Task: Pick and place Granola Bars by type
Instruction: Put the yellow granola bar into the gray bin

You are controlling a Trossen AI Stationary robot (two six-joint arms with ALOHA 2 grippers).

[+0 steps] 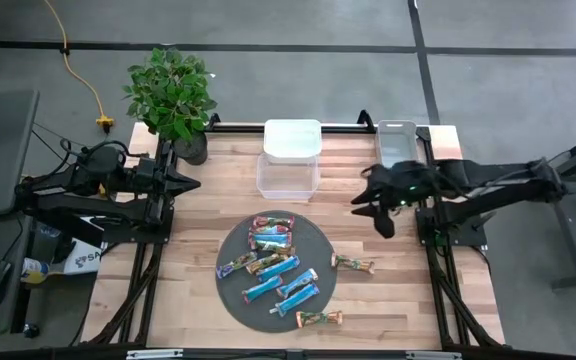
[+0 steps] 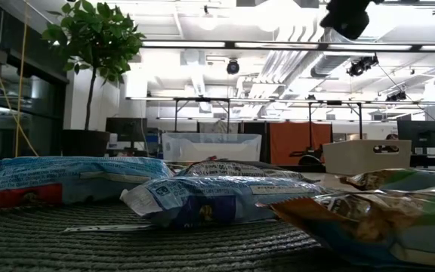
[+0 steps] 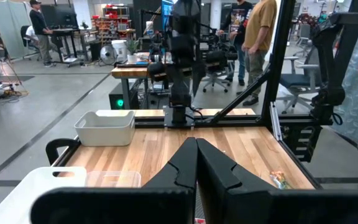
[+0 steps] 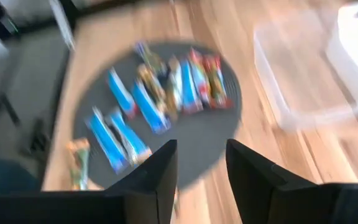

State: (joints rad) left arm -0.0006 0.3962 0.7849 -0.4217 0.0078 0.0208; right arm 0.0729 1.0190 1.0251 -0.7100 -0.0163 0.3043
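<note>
Grey concrete floor (image 1: pixel 298 25) around the wooden table (image 1: pixel 198 190); white ceiling ducts (image 2: pixel 278 60); potted plant (image 1: pixel 173 95) at one table corner.

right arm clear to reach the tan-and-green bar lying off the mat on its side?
Probably yes. The right gripper hangs open above bare wood, and the tan-and-green bar lies alone beside the mat, nothing between them.

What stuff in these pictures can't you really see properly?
- Wrapper writing on the granola bars: too small in the high view, blurred in the right wrist view.
- Bars behind the front ones, low view: hidden by the nearest blue bar.
- Right claw: cut off by the low view's top edge.
- Inside of the white bin: hidden by its wall, left wrist view.
</note>
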